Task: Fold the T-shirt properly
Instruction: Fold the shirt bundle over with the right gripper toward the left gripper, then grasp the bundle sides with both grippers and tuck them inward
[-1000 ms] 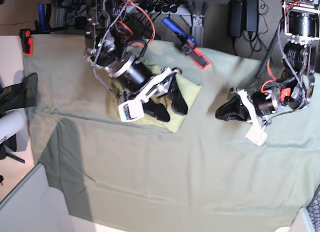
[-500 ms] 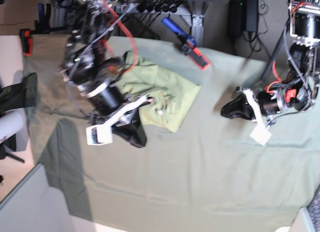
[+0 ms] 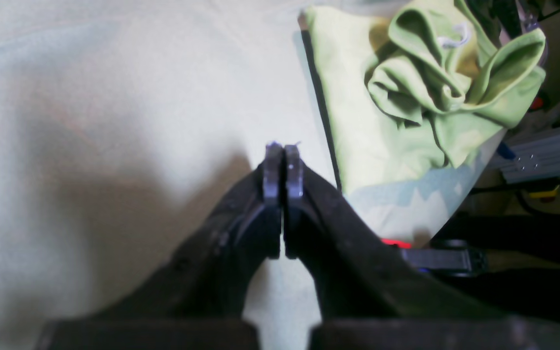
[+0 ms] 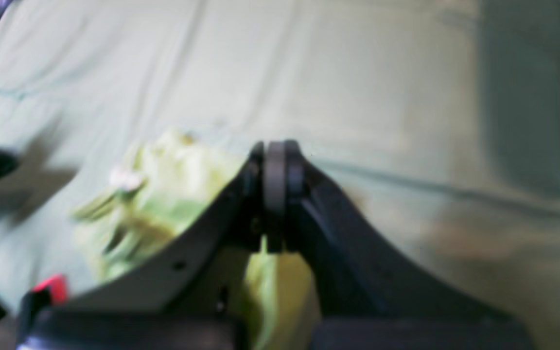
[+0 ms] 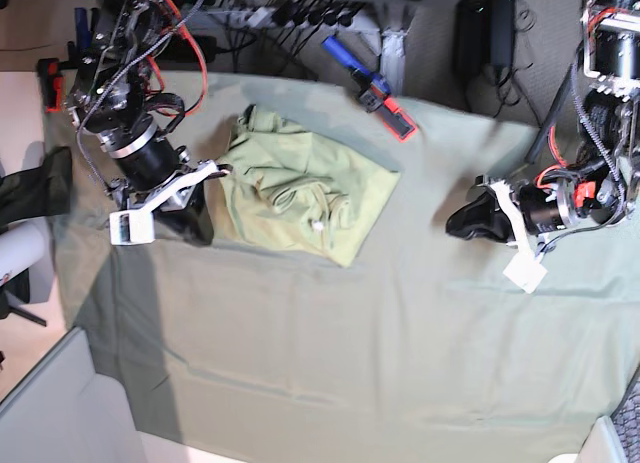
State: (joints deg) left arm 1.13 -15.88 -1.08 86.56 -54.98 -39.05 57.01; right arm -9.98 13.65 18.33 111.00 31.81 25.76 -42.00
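I see the T-shirt [image 5: 305,198] lying bunched on the grey-green cloth [image 5: 350,363]. My left claw [image 5: 462,222] and right claw [image 5: 198,226] are both closed and empty, flanking it.

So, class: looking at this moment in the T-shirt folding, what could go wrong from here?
1. The T-shirt lies bunched, with loose folds near its white tag; left so, the fold may end up untidy.
2. The right tool is moving shut, well above the table; if lowered onto the shirt, it might snag and drag the cloth.
3. The green sheet underneath is wrinkled; a low grasp might pinch it too.
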